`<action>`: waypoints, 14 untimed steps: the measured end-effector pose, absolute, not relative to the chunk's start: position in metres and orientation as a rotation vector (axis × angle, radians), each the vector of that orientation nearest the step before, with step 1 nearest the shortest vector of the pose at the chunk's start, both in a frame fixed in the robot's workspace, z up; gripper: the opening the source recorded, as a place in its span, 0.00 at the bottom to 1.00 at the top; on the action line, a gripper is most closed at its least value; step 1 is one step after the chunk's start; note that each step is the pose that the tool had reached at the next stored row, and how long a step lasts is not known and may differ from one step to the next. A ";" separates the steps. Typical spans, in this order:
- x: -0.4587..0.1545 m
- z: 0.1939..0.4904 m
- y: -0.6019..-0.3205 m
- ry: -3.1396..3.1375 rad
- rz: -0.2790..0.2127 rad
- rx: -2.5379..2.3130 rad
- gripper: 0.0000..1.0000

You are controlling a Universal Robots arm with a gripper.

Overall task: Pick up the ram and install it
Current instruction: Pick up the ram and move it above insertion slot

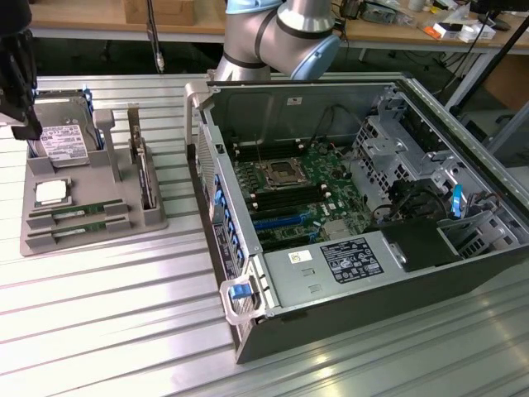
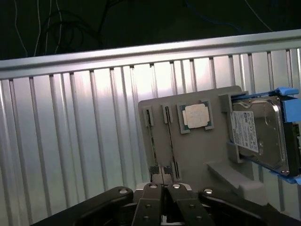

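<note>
- One ram stick (image 1: 78, 230) (image 2: 150, 136) lies on edge in the nearest slot of a grey tray (image 1: 124, 178) (image 2: 197, 155), its thin green edge up (the label cannot be made out).
- A second ram stick (image 1: 79, 212) (image 2: 170, 136) sits in the next slot, just beyond the first and parallel to it. Both are seated in the tray, and neither is lifted.
- The gripper (image 1: 31, 124) (image 2: 162, 173) hangs above the tray, at the exterior view's far left. In the wrist view its tips line up with the ends of the two slots.
- Its fingers (image 2: 153, 197) are pressed together tip to tip, with nothing between them.
- A square silver processor (image 1: 51, 193) (image 2: 195, 116) rests in a recess just beyond the ram slots.
- A grey hard drive (image 1: 64, 141) (image 2: 261, 134) with a white label stands at the tray's far end, in a blue-edged holder.
- To the exterior view's right of the tray, an open computer case (image 1: 347, 318) lies on its side with its motherboard (image 1: 297, 186) exposed.
- Tray and case both rest on a ribbed metal table (image 1: 107, 314).
- The robot arm (image 1: 281, 33) rises behind the case's far edge.
</note>
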State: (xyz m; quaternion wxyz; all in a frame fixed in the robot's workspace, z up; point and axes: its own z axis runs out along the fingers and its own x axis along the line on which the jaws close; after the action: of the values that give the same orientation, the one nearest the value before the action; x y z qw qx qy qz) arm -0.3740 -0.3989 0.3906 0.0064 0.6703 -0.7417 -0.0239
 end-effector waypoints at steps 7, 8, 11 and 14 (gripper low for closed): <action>-0.354 0.388 -0.399 -2.247 -0.075 2.173 0.11; -0.351 0.388 -0.399 -2.240 -0.075 2.180 0.11; -0.346 0.387 -0.398 -2.223 -0.074 2.197 0.11; -0.345 0.387 -0.398 -2.223 -0.074 2.197 0.11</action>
State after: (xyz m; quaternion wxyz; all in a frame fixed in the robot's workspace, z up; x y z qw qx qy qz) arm -0.3454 -0.3984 0.3874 0.0077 0.7028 -0.7110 -0.0238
